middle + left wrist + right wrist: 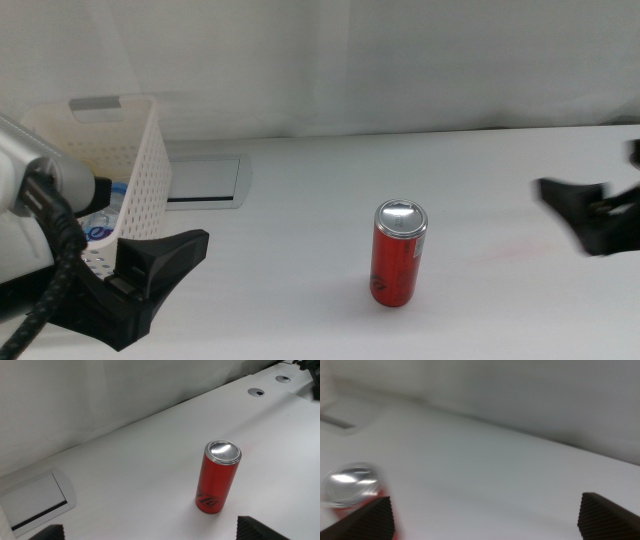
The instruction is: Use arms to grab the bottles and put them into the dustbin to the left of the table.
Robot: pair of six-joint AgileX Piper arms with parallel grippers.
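Note:
A red drink can [400, 253] with a silver top stands upright on the white table [300, 200], right of the middle. My left gripper [170, 285] hovers open at the lower left, beside the white perforated dustbin [140, 165], well clear of the can. In the left wrist view the can [218, 477] stands ahead of the wide-apart jaws. A clear bottle with blue markings [100, 222] lies in the dustbin, partly hidden by the left arm. My right gripper [568, 218] is open at the right edge. Its blurred wrist view shows the can [352, 485] beside one jaw.
A grey inset panel [205, 180] lies flat in the table just right of the dustbin, and it also appears in the left wrist view as the panel [35, 497]. Two round cable holes [257, 392] sit at the far side. A white wall backs the table.

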